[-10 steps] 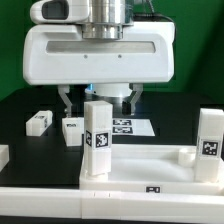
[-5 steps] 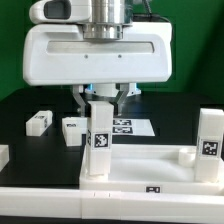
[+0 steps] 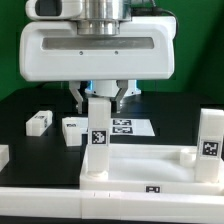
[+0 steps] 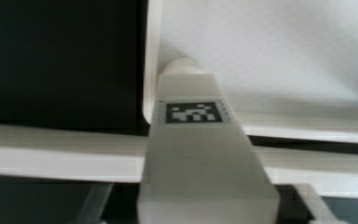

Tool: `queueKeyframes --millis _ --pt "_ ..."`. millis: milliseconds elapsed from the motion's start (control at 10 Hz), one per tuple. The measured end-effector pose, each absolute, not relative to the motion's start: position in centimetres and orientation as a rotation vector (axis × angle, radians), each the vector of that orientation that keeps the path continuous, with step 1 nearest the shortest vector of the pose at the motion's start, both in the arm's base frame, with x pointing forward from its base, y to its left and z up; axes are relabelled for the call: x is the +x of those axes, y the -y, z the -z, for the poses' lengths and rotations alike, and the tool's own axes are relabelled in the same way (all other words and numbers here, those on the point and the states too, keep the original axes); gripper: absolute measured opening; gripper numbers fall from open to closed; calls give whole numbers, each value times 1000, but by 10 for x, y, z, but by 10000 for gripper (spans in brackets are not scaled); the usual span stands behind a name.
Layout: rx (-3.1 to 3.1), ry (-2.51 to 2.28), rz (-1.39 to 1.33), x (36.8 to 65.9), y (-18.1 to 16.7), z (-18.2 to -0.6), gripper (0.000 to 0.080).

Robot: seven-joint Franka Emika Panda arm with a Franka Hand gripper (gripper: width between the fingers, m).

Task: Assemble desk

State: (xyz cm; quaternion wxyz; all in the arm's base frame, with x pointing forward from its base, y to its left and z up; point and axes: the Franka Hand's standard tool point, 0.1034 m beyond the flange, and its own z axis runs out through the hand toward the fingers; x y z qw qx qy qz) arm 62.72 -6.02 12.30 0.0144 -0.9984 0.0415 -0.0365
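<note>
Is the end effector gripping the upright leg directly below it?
Yes, the end effector is closed against both sides of that upright leg near its top.

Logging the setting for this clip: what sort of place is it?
Most likely a robotics lab bench rigged for assembly trials: a black table before a green backdrop, a marker board, and white desk parts bearing printed tags, namely the tabletop panel and the upright leg the gripper clasps.

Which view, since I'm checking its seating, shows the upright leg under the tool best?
The exterior view: the upright leg shows full height, standing on the tabletop corner, tool gripping its top. The wrist view shows it only foreshortened.
</note>
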Motion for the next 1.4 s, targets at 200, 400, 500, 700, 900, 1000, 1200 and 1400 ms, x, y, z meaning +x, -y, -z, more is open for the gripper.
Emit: queueKeyframes --millis 200,400,500,700,900,1000,1200,1400 --pt "-3082 -394 106 627 61 -122 289" --pt "-3030 -677 120 628 62 -118 290" --pt "-2999 -791 142 631 63 -118 290" --pt "-2914 -1046 150 632 63 -118 290" --pt "-2809 -1276 150 633 64 -118 290" --pt "-2705 -1455 141 633 62 -118 290" --pt "-2621 -1593 136 634 61 -118 290" --pt "-2668 -1517 139 634 60 -118 458"
